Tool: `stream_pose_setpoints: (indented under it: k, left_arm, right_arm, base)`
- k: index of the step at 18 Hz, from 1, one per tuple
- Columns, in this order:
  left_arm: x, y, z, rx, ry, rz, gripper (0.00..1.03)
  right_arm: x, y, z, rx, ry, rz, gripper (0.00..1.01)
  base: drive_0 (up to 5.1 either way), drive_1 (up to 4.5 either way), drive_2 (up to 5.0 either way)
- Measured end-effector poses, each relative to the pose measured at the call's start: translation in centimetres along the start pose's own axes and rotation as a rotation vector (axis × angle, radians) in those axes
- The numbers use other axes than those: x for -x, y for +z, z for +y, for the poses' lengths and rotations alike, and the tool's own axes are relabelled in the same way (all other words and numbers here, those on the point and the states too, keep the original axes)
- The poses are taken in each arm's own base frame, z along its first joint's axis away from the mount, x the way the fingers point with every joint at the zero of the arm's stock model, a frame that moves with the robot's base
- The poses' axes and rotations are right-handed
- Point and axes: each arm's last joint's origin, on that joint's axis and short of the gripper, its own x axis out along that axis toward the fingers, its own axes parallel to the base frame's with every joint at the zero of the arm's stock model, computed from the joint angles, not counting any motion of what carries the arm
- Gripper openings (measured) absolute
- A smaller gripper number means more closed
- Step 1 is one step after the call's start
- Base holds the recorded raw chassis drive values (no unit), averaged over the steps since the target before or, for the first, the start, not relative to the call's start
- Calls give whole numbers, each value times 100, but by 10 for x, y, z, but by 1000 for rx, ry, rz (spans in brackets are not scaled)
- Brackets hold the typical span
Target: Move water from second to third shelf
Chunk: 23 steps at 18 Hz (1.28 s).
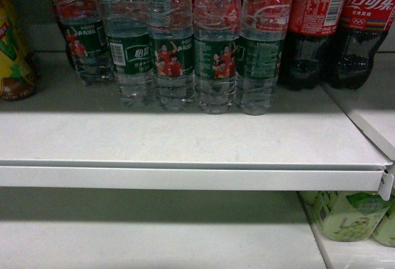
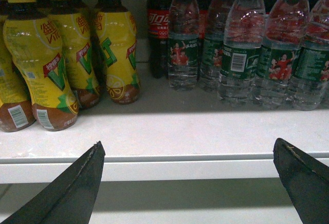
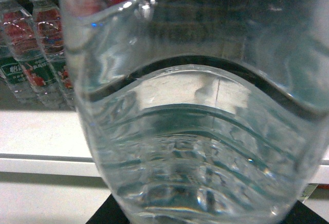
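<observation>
Right gripper [image 3: 205, 216] apparently grasps a clear ribbed plastic water bottle [image 3: 200, 131], upright before the white metal shelf edge [image 3: 41, 162]; left gripper [image 2: 190, 183] hangs released nearby, lower shelf below.

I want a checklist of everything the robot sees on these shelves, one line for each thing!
Surface: white metal shelf with a lower white shelf beneath.
Job's things: clear ribbed plastic water bottles with green labels stand in a row; another clear bottle fills the right wrist view.
Clutter: dark cola bottles with red labels; yellow tea bottles; pale green bottles below.
Claws: left claw open, empty, facing the shelf edge; right claw's dark fingertips are visible on both sides of the bottle.
Cables: nothing seen.
Surroundings: nothing seen beyond the shelves.
</observation>
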Motion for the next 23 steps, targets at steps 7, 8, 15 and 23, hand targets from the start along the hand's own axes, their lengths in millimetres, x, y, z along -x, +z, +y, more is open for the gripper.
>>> stream_pose_setpoints:
  k: [7, 8, 15, 23]
  left_arm:
    - [0, 0, 0, 0, 3, 0, 98]
    - [0, 0, 0, 0, -2, 0, 98]
    - [0, 0, 0, 0, 2, -1, 98]
    - [0, 0, 0, 0, 1, -3, 98]
  right_arm:
    - [0, -3, 0, -2, 0, 11, 39]
    - [0, -3, 0, -1, 0, 10, 39]
    - [0, -2, 0, -2, 1, 6, 39]
    - [0, -2, 0, -2, 1, 3, 39]
  base:
    - [0, 0, 0]
    - [0, 0, 0]
    - [0, 0, 0]
    - [0, 0, 0]
